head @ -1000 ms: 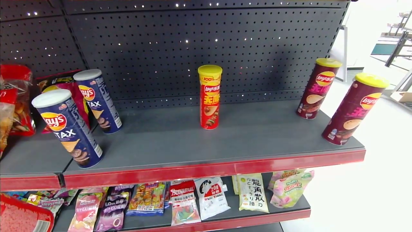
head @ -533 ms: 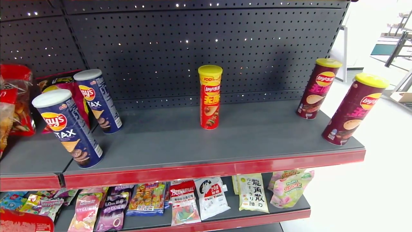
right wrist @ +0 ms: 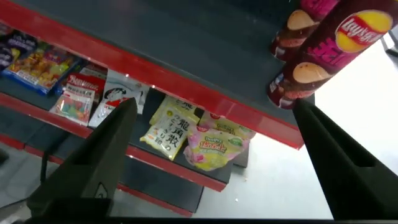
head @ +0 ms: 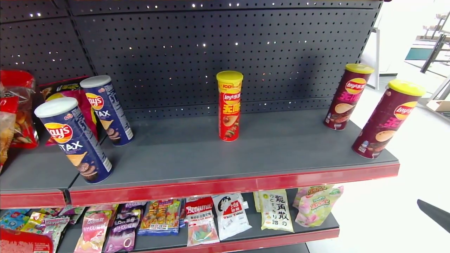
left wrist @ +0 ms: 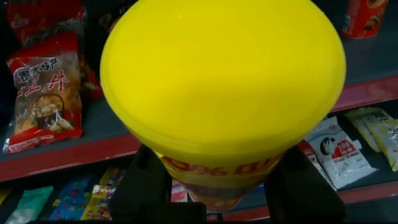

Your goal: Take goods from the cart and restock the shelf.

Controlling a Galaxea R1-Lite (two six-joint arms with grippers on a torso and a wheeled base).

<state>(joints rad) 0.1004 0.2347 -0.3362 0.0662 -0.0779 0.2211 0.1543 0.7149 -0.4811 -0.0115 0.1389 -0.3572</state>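
The left gripper (left wrist: 214,190) has its jaws closed around the lower body of a yellow-lidded chip can (left wrist: 224,81), held out in front of the shelf (head: 197,154). The can is probably light, stiff yet crushable, and slick-sided, so a moderate mid-body hold suits it. The right gripper (right wrist: 217,158) hangs empty with its jaws spread. Beyond, a red can (head: 229,105) stands upright mid-shelf.

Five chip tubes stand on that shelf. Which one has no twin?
The red tube in the middle. The others pair up: two blue tubes at left, two maroon tubes at right.
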